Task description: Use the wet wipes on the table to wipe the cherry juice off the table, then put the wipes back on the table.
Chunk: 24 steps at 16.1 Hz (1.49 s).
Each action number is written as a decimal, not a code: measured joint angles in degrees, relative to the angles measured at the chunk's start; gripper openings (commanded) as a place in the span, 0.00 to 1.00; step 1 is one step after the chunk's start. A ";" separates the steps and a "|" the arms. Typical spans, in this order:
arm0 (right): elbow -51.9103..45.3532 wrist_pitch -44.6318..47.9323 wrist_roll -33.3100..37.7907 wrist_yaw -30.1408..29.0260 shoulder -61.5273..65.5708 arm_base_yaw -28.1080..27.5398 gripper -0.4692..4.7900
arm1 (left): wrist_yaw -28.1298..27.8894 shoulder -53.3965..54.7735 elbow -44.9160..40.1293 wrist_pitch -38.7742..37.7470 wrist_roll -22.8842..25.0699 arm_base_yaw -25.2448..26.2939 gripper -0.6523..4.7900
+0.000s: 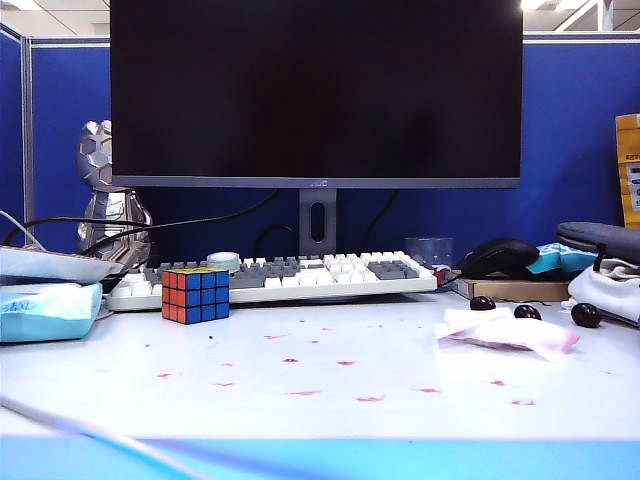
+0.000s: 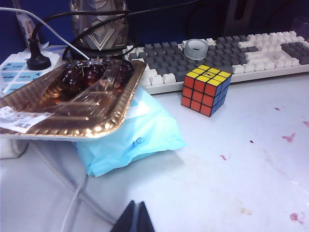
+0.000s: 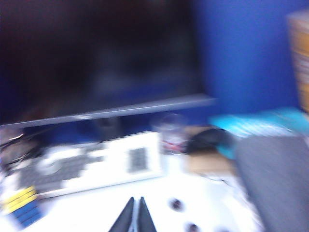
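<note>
Three loose cherries [image 1: 527, 311], one wet wipes [image 1: 505, 331], one cube [image 1: 196, 293], one keyboard [image 1: 290, 277].

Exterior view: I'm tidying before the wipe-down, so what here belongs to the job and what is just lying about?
Job: wet wipes; cherry juice; table.

Lying about: Rubik's cube; keyboard; monitor; cherries; blue wipes pack; mouse.
</note>
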 measured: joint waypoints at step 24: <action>36.22 -35.06 -6.45 -10.64 67.69 10.58 0.75 | 0.24 0.00 0.00 0.00 -0.02 0.00 0.12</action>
